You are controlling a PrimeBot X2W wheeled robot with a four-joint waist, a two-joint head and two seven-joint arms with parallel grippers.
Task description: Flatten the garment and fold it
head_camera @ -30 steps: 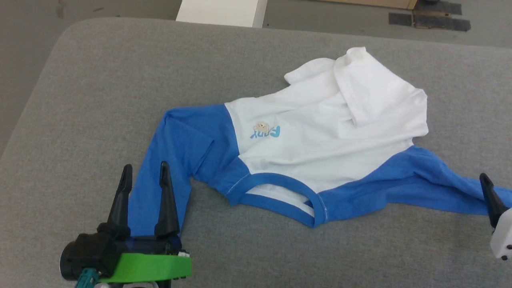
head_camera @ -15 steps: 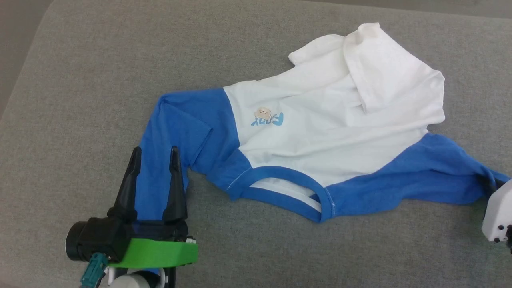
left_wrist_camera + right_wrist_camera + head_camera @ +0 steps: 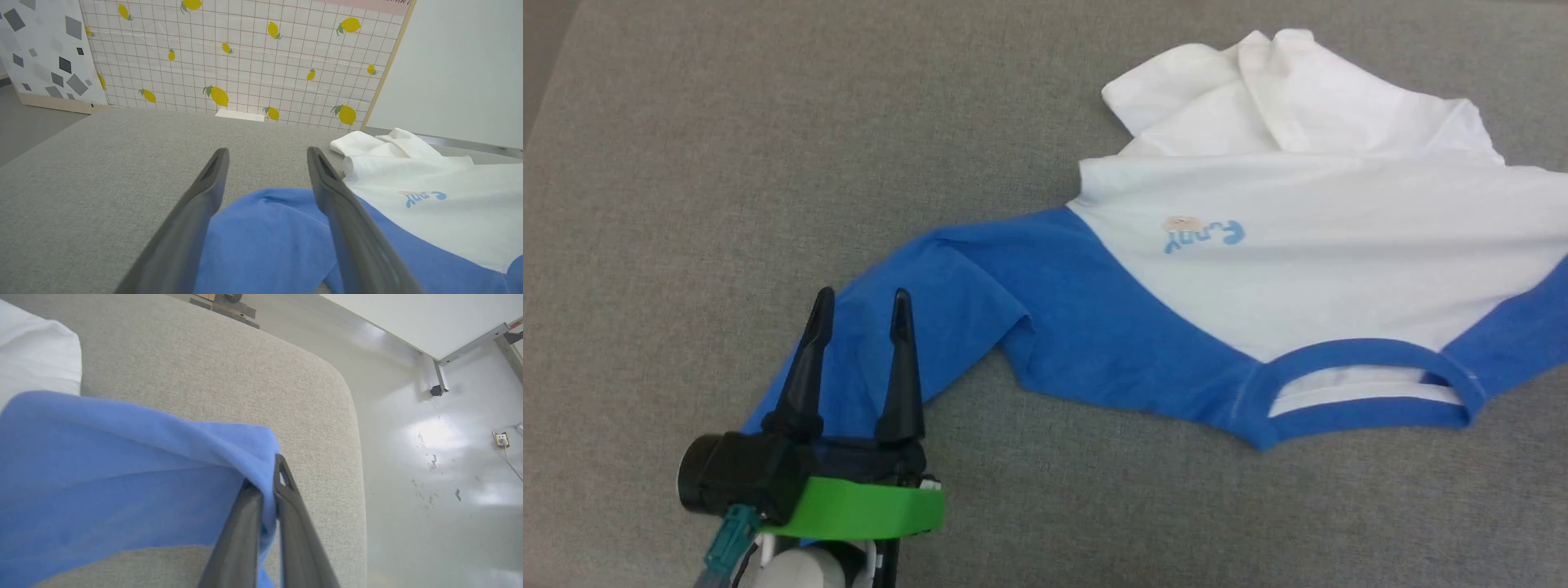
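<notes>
Grey cushion [image 3: 686, 163] holds the garment [image 3: 1298, 245], white body rumpled; right gripper [image 3: 267, 473] jaws pinch its blue sleeve [image 3: 122, 477], left gripper [image 3: 862, 298] jaws spread.

The garment [image 3: 1298, 269] lies on the table [image 3: 768, 163]. The left gripper [image 3: 863, 294] sits above the garment's left-hand sleeve end, the right gripper [image 3: 264, 473] at its right-hand sleeve edge.

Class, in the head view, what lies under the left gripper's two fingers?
A blue sleeve of the garment lies under the open left gripper, on the grey fabric surface. The sleeve's end is hidden beneath the gripper's body.
</notes>
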